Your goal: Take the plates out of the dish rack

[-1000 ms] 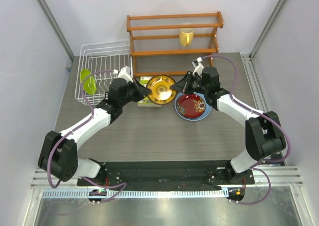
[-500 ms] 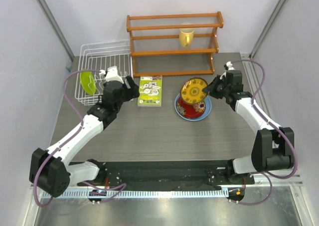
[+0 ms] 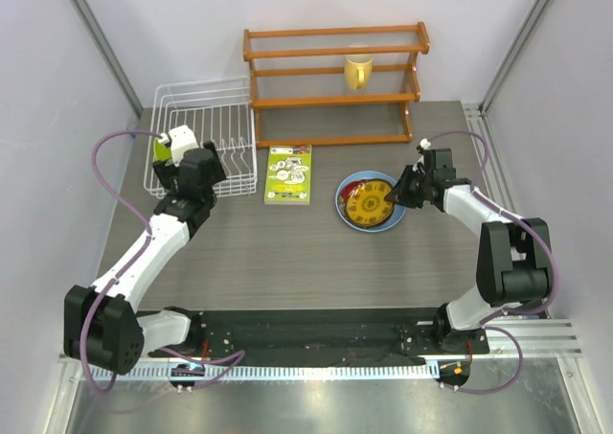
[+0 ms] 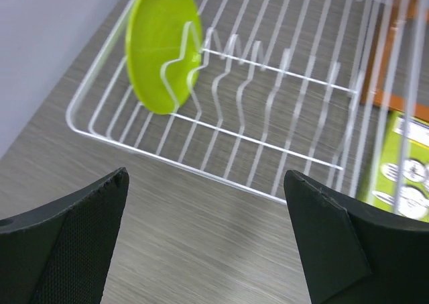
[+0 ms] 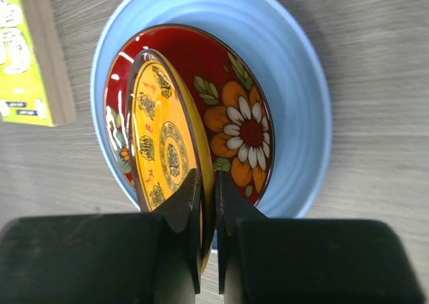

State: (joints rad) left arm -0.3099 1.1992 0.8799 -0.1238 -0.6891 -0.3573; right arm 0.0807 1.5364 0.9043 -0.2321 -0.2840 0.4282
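The white wire dish rack [image 3: 206, 103] stands at the back left. A lime green plate [image 4: 164, 45] stands upright between its tines. My left gripper [image 3: 177, 161] hangs open over the table just before the rack's front wire [image 4: 201, 166], fingers wide apart [image 4: 206, 183] with nothing between them. At centre right the light blue plate [image 5: 301, 103] lies flat with the dark red flowered plate [image 5: 248, 129] in it. The yellow-orange plate [image 5: 164, 149] leans tilted on the red one, and my right gripper [image 5: 208, 176] pinches its near rim [image 3: 397, 193].
An orange wooden shelf [image 3: 335, 70] with a yellow mug [image 3: 358, 70] stands at the back. A green booklet [image 3: 288, 173] lies between rack and plates, and shows at the edge of both wrist views [image 4: 402, 163] [image 5: 23, 56].
My right gripper has brought the yellow-orange plate down onto the red plate in the blue one. My left arm has swung left to the rack and its jaws have opened wide.
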